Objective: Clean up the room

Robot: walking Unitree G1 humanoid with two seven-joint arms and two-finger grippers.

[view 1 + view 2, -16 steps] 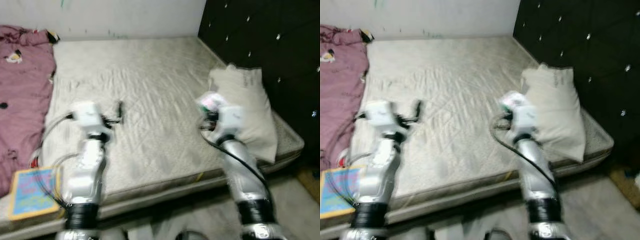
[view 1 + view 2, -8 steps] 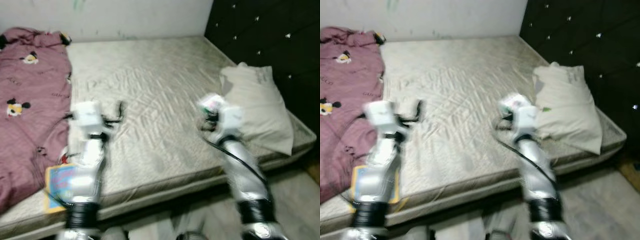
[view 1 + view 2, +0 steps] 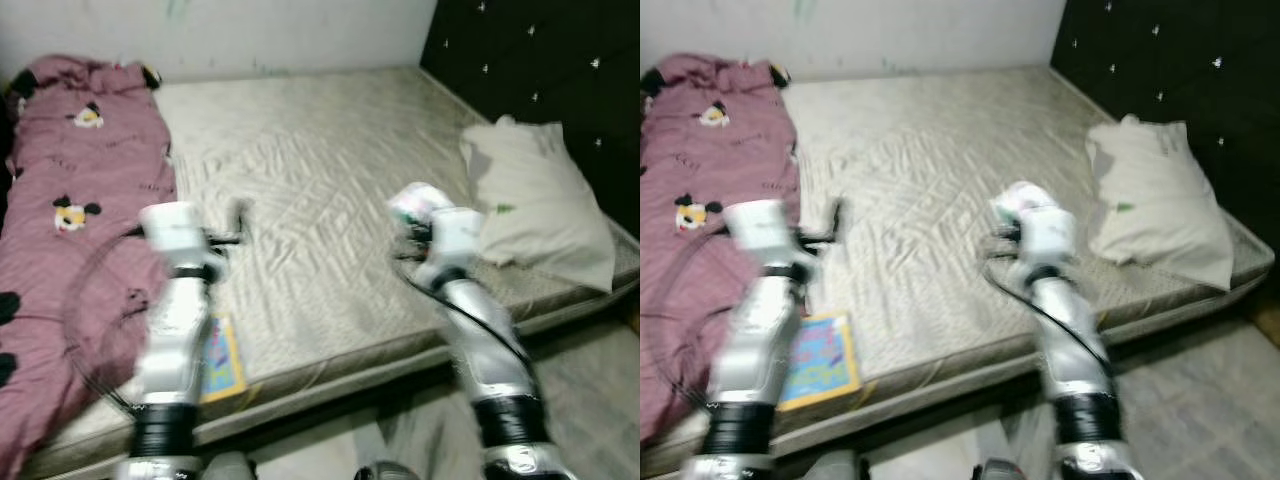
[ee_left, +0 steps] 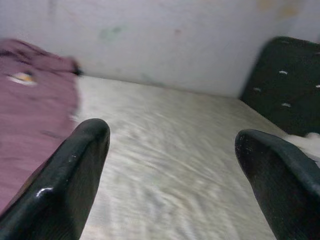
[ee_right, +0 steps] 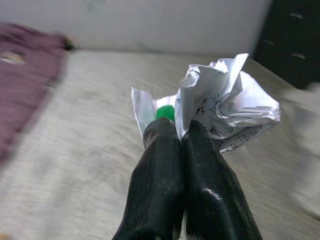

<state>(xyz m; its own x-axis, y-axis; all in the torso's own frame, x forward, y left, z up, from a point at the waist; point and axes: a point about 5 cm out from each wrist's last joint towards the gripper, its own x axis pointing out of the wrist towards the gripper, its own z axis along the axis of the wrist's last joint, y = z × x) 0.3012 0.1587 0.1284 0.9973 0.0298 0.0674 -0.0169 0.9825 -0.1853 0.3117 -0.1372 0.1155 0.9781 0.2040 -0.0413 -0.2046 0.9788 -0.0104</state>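
While the right gripper (image 5: 181, 131) hangs above the bed (image 3: 330, 200) with its jaws pinched tight on a crumpled paper (image 5: 227, 107), the left gripper (image 4: 175, 165) hovers over the mattress with jaws spread wide and nothing between them. A maroon blanket (image 3: 70, 220) covers the bed's left side, a pillow (image 3: 535, 200) rests by the dark headboard (image 3: 540, 60), and a colourful book (image 3: 820, 360) lies at the near edge.

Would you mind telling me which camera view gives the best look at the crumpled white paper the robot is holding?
The right wrist view: the crumpled white paper sits close up, its printed text visible, pinched in the right gripper with jaws shut on it. Both eye views show it as a small, blurred white lump above the grey mattress; the left wrist view adds nothing.
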